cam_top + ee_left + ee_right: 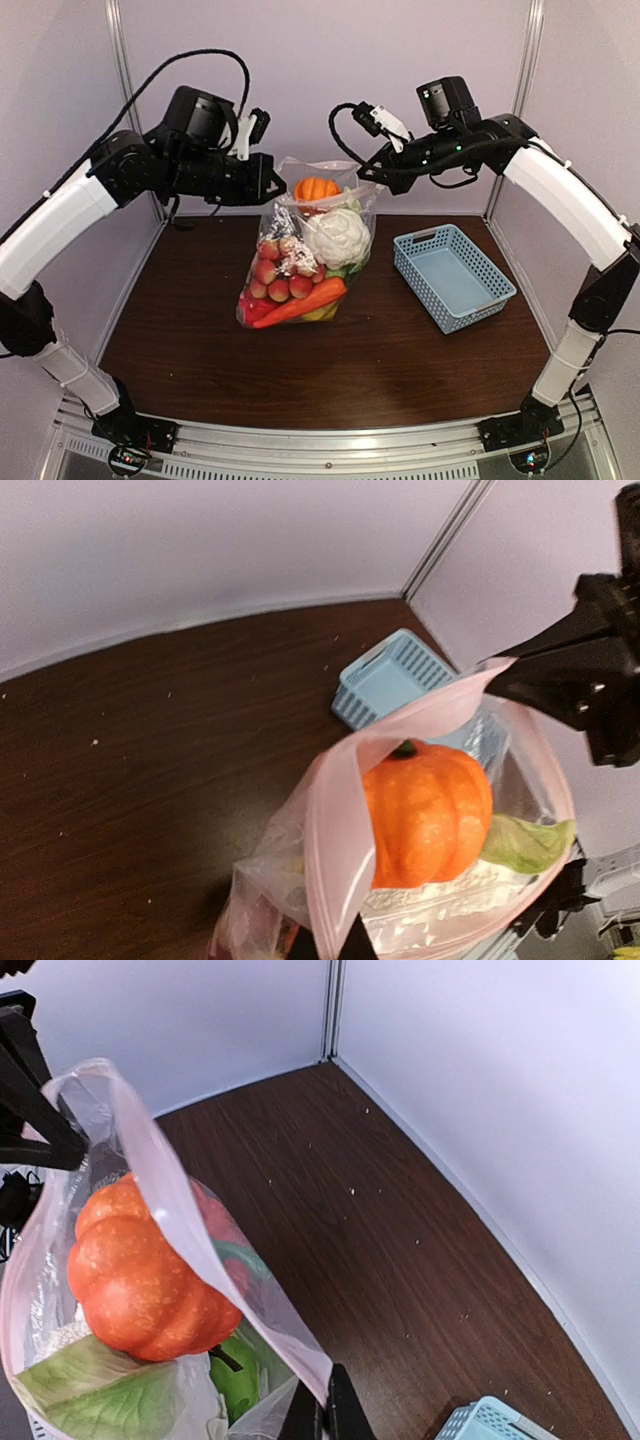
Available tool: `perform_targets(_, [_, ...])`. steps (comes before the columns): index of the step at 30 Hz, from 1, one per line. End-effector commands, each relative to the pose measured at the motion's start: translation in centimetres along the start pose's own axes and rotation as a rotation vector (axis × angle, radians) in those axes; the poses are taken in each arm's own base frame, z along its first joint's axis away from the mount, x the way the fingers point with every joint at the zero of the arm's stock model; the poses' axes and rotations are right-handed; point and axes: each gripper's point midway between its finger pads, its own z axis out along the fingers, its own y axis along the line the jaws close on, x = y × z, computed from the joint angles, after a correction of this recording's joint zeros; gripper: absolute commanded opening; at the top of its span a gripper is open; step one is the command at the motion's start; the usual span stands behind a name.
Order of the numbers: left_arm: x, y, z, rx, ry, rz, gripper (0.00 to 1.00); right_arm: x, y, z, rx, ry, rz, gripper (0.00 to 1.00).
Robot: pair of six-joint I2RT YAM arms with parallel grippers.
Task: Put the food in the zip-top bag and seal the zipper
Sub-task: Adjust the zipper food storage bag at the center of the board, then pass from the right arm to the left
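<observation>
Right now, you have the zip-top bag (300, 270) hanging upright in the middle of the top view, its bottom clear of the table (400, 370) and its mouth held up between the two arms. Your left gripper (277, 179) sits at the upper left of the bag, its jaws clenched on the left end of the mouth. Your right gripper (367, 178) mirrors it at the upper right, jaws clamped on the other end.

The zipper (335, 830) shows in the left wrist view as a pinkish band running up the centre of the frame. Its two sides stand apart, so the mouth is open. The orange pumpkin (316, 188) sits at the top of the load, just inside the mouth, with a green leaf (525, 842) beside it. Below it you see the pale cauliflower (338, 236), then the small red-yellow apples (275, 280), all inside the bag.

The light-blue basket (480, 310) stands on the table to the right of the bag, apart from it.
</observation>
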Motion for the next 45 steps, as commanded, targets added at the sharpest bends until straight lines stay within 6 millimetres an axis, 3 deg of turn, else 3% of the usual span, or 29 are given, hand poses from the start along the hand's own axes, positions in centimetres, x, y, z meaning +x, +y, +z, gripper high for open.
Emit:
perform_targets(1, [7.1,3.1,3.5,-0.086,0.283,0.06,0.0,3.6,-1.5,1.2,0.047,0.117,0.056,0.0])
perform_targets(5, [6.9,4.8,2.7,-0.123,0.253,0.067,0.0,3.6,-1.8,-0.1,0.074,0.131,0.036,0.0])
perform_targets(8, [8.4,5.6,3.0,-0.12,0.305,0.106,0.0,3.9,-1.1,-0.7,0.047,0.133,0.032,0.0])
perform_targets(11, [10.2,7.1,3.6,-0.168,0.381,0.137,0.0,6.8,-1.0,0.9,0.04,0.225,0.029,0.0])
perform_targets(13, [9.7,6.2,3.9,-0.122,0.371,0.136,0.0,7.3,0.1,1.2,-0.029,0.256,0.039,0.0])
perform_targets(15, [7.9,5.1,3.7,-0.069,0.295,0.171,0.03,7.2,0.7,1.0,-0.054,0.236,0.033,0.0])
perform_targets(17, [5.7,2.9,3.0,0.051,0.177,0.25,0.29,8.1,1.5,1.4,-0.102,0.259,0.038,0.0])
perform_targets(19, [4.0,0.5,0.9,0.175,0.009,0.362,0.55,8.6,2.2,1.7,-0.147,0.284,0.07,0.0])
perform_targets(22, [4.1,-1.5,-1.5,0.259,-0.229,0.526,0.93,8.5,2.6,1.9,-0.167,0.271,0.101,0.0])
perform_targets(23, [4.4,-1.7,-1.7,0.278,-0.264,0.56,0.97,8.5,2.6,1.9,-0.174,0.272,0.109,0.0])
perform_targets(29, [7.1,-5.8,-0.3,0.317,-0.206,0.775,0.98,7.9,2.3,1.7,-0.153,0.249,0.137,0.0])
perform_targets(31, [8.0,-6.3,0.9,0.28,-0.189,0.822,0.98,7.4,2.4,1.7,-0.163,0.235,0.147,0.0])
perform_targets(35, [9.4,-5.2,3.0,0.161,-0.185,0.898,0.98,7.2,2.2,1.3,-0.165,0.224,0.155,0.0])
perform_targets(40, [9.0,-3.3,3.9,0.016,-0.206,0.934,0.98,7.6,2.9,0.7,-0.212,0.226,0.172,0.0])
perform_targets(45, [9.1,-4.8,3.1,0.047,-0.251,1.066,0.98,7.7,3.1,0.4,-0.227,0.223,0.182,0.01])
